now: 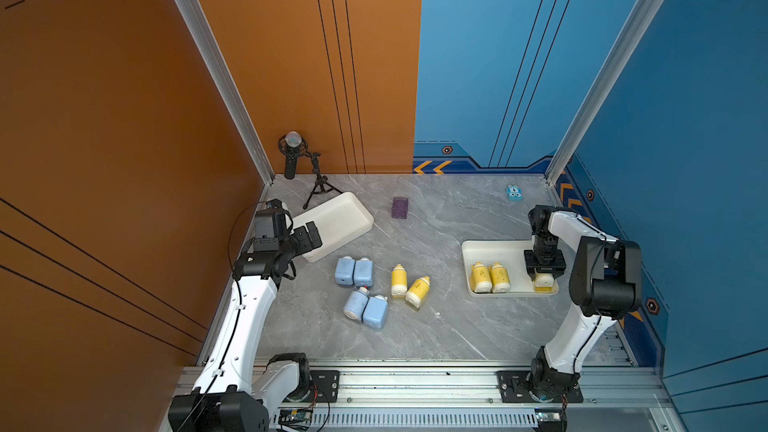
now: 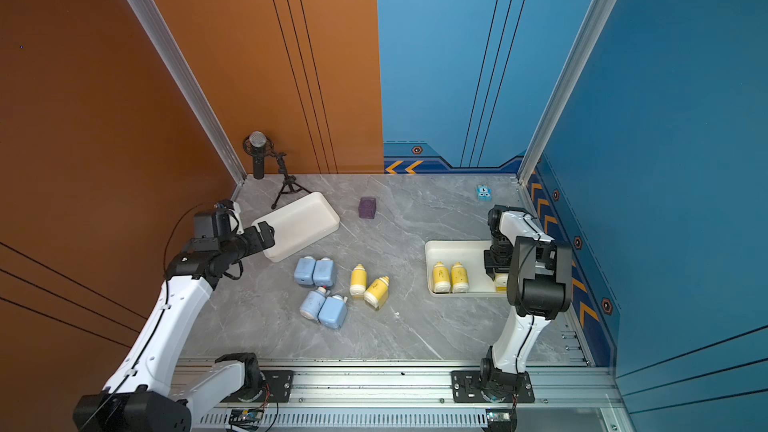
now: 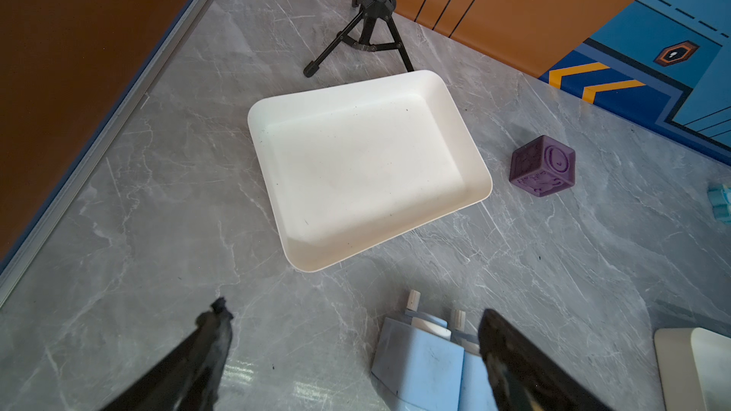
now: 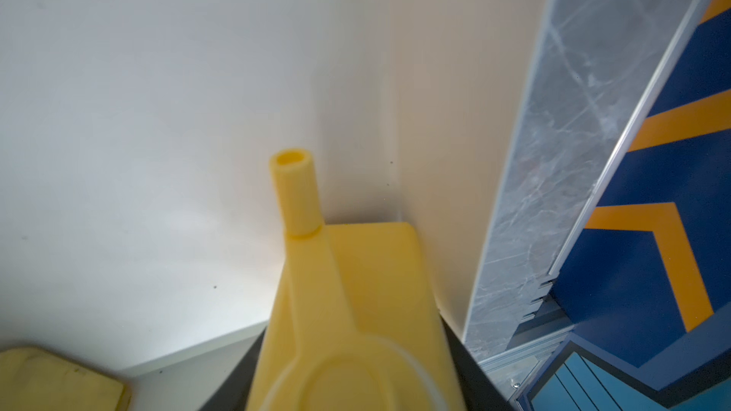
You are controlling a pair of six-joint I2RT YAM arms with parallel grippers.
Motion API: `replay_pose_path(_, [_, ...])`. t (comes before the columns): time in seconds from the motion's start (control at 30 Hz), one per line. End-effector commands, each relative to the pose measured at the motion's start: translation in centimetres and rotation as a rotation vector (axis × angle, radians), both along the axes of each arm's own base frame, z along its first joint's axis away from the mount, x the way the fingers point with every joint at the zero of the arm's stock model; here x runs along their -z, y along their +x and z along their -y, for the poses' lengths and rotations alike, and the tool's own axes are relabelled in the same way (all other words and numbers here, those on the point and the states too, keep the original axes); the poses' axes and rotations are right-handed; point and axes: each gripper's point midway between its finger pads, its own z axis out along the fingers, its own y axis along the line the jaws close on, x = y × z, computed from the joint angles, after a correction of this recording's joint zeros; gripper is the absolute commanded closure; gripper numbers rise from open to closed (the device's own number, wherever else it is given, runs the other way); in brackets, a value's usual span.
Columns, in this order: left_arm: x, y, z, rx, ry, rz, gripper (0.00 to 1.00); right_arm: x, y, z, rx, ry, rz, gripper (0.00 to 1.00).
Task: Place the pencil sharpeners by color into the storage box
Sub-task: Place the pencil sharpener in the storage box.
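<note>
Right tool (image 1: 544, 274) at rounded yellow sharpener (image 1: 544, 283), smooth white tray (image 1: 494, 253)

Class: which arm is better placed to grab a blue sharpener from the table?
Left. The left claw, open, hovers near the blue sharpeners and a tray; the right claw is over a yellow sharpener in the other tray.

Three sharpeners (image 1: 482, 278) in right tray (image 1: 494, 251); six more on table (image 1: 436, 326), between it and left tray (image 1: 340, 218).

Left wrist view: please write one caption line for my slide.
Open left gripper near two light blue plastic pencil sharpeners, facing the empty white rectangular plastic tray; dark purple cube nearby.
</note>
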Motion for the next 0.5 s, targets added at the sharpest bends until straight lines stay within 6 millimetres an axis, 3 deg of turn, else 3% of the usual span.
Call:
replay_pose_path(0.0, [-0.4,-0.3,-0.2,-0.001,0.015,0.004,0.02,0.4,-0.5,0.0,0.002,-0.005,-0.025,0.43])
replay_pose_path(0.47, [-0.7,-0.4,-0.3,-0.005,0.016,0.013,0.02,-2.6,0.4,0.5,-0.017,-0.064,0.031,0.41])
